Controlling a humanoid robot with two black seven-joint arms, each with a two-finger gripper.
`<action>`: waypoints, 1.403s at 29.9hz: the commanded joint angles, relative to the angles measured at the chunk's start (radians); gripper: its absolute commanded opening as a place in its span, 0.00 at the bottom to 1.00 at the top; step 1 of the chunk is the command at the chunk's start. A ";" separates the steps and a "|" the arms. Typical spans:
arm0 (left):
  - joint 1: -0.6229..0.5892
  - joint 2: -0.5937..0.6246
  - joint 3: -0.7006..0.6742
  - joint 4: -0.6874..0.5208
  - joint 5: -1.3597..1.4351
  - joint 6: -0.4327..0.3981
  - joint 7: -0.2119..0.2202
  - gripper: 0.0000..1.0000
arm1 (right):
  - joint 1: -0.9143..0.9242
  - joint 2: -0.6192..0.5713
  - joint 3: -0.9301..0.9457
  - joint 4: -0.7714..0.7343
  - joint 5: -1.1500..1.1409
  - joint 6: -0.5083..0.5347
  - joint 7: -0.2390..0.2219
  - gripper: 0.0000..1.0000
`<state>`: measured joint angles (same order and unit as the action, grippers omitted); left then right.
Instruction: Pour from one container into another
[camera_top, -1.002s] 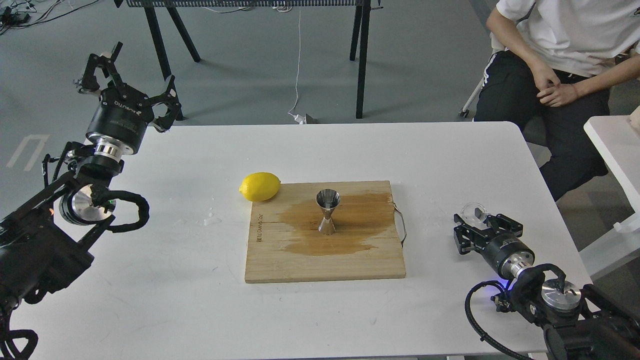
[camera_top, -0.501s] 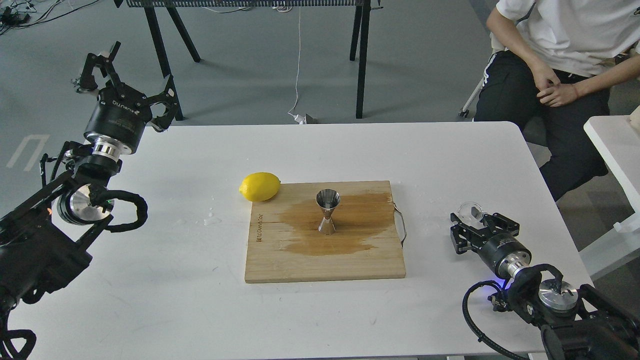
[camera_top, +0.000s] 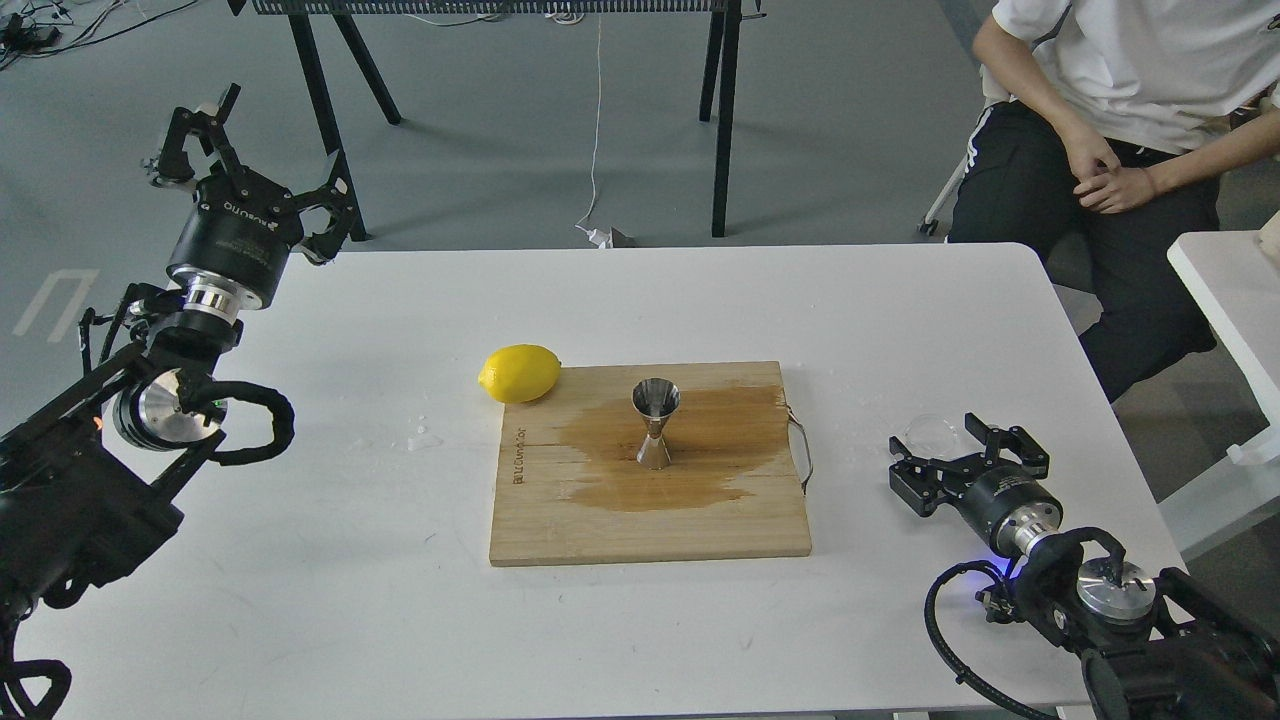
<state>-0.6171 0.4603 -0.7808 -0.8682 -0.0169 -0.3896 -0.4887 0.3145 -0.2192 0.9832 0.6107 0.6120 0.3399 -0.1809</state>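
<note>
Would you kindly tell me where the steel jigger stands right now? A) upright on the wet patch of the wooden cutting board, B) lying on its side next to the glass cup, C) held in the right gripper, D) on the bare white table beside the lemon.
A: the jigger stands upright on the dark wet stain in the middle of the cutting board, with no gripper touching it.

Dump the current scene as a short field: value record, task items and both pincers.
glass cup: on table, right of board, between open fingers of right pincer
jigger: upright on cutting board
board surface: large wet stain around jigger
lemon: on board's far-left corner
left pincer: open, raised at table's far-left edge, holding nothing
person: seated, far right
</note>
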 joint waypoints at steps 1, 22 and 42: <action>-0.001 0.000 0.000 0.000 0.000 0.000 0.000 1.00 | 0.000 0.000 0.000 -0.002 0.000 0.001 0.000 0.99; -0.001 0.006 0.000 0.000 0.000 -0.002 0.000 1.00 | -0.054 -0.065 0.011 0.185 0.000 0.086 -0.002 0.99; -0.010 0.000 -0.015 0.075 -0.011 -0.017 0.000 1.00 | 0.287 -0.154 -0.004 0.095 -0.288 0.149 0.282 1.00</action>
<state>-0.6270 0.4606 -0.7945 -0.8243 -0.0229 -0.3968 -0.4887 0.5363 -0.3817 0.9853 0.7246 0.3942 0.4889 0.0626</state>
